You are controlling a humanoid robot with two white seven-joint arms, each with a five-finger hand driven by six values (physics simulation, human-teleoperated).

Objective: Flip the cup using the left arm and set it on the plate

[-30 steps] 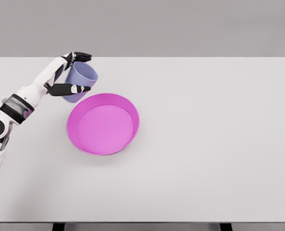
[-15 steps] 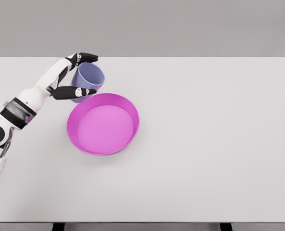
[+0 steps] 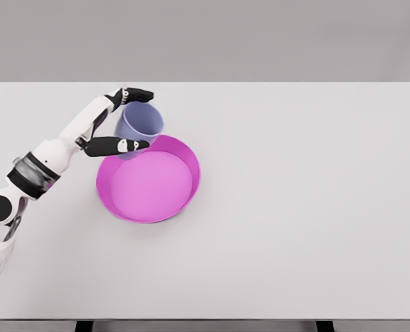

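The left hand (image 3: 122, 119) grips a lilac cup (image 3: 140, 126) – fingers above, thumb below – its mouth tipped up, held over the far left rim of the pink plate (image 3: 148, 177) on the white bench (image 3: 294, 207).

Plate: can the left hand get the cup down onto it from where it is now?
Probably yes. The left hand grips the cup at the plate's far-left rim, mouth up, and nothing lies inside the plate or between the two.

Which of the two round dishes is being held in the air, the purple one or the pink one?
The lavender plastic cup: the left hand grips it above the table, opening up. The shallow magenta plate lies on the white table.
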